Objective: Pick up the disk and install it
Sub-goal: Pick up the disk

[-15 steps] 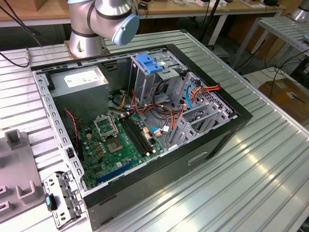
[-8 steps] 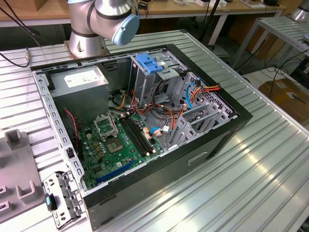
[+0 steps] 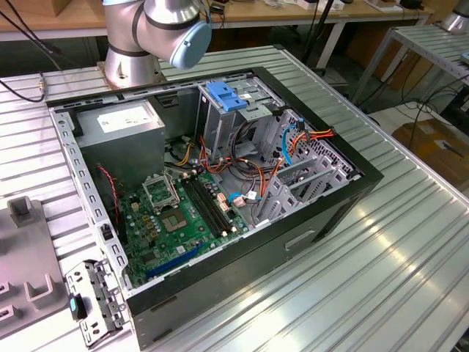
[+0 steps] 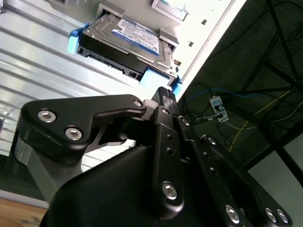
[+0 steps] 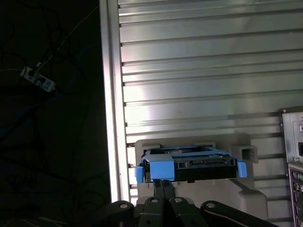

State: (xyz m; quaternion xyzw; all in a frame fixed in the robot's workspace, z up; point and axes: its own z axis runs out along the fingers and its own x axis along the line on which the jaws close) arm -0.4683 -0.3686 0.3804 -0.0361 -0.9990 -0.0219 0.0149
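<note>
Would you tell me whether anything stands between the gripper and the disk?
Nothing visible does. In both wrist views the gripper sits just short of the disk, with no object between them.

A robotics lab or electronics workshop: a ribbed aluminium counter (image 3: 381, 249) carries an opened computer case (image 3: 242, 260) with its motherboard (image 3: 183, 213) bare; a robot arm (image 3: 157, 29) stands on that counter; behind run long wooden benches (image 3: 256, 11) with cables (image 3: 322, 29) hanging from them; a cardboard box (image 3: 440, 147) sits on the floor; a power strip (image 4: 217, 103) lies among loose floor wiring in the second wrist view.
</note>
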